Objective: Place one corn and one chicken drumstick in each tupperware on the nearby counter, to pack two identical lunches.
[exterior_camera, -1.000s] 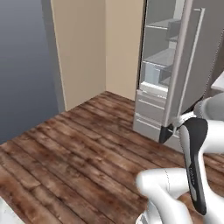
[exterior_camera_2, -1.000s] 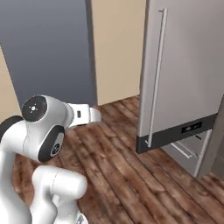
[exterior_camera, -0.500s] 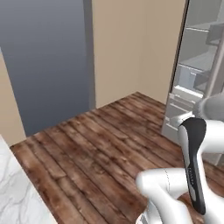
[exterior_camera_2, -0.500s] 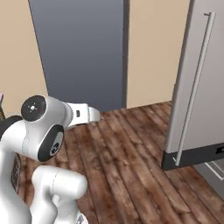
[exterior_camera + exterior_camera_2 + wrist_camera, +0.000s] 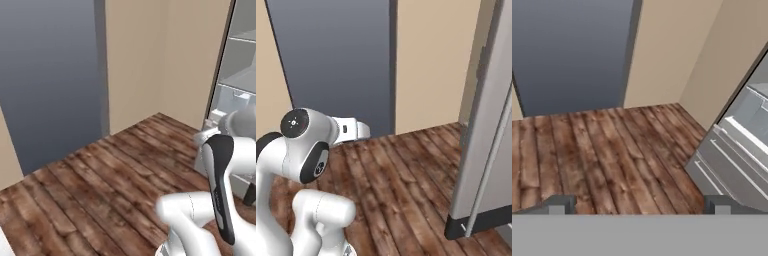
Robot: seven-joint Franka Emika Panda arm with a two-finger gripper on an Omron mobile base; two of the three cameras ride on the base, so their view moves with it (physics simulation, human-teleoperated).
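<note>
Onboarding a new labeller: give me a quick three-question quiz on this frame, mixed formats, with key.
1. True or false: the claw is shut on a drumstick.
2. In the hand view, what covers the ground ahead of the claw? A) white tile B) wood plank floor C) grey carpet
3. Fill in: in the right base view, the open fridge door stands on the ____ side of the picture.

Key: 1 false, it is open and holds nothing; 2 B; 3 right.

Dark wood-plank floor (image 5: 110,185) runs to the beige walls (image 5: 165,55) and a grey door panel (image 5: 50,80); the open fridge (image 5: 737,155) (grey drawers, pale shelves) stands on it.
</note>
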